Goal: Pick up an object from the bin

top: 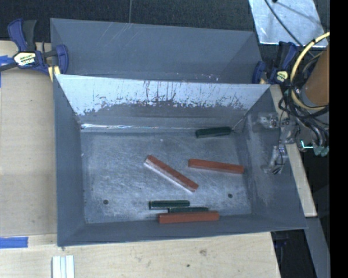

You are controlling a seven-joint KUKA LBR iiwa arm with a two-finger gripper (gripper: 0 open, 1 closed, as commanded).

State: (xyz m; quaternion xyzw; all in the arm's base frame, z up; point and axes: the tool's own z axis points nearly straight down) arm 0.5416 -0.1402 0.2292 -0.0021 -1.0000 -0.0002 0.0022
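1. Pincer point(275, 158) hangs over the bin's point(69, 172) right wall; its state, apart or together, cannot be told.
2. Red-brown stick point(216, 166) lies on the floor near that wall, inward of the pincer, long axis pointing roughly toward it.

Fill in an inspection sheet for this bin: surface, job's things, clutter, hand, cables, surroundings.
Surface: bin floor, grey, scuffed.
Job's things: back green stick; right brown stick; diagonal centre stick; front green stick beside red stick; all lying flat.
Clutter: nothing seen.
Hand: hand above right wall, clear of every stick.
Cables: black cables looped above the hand.
Surroundings: dark floor behind bin.
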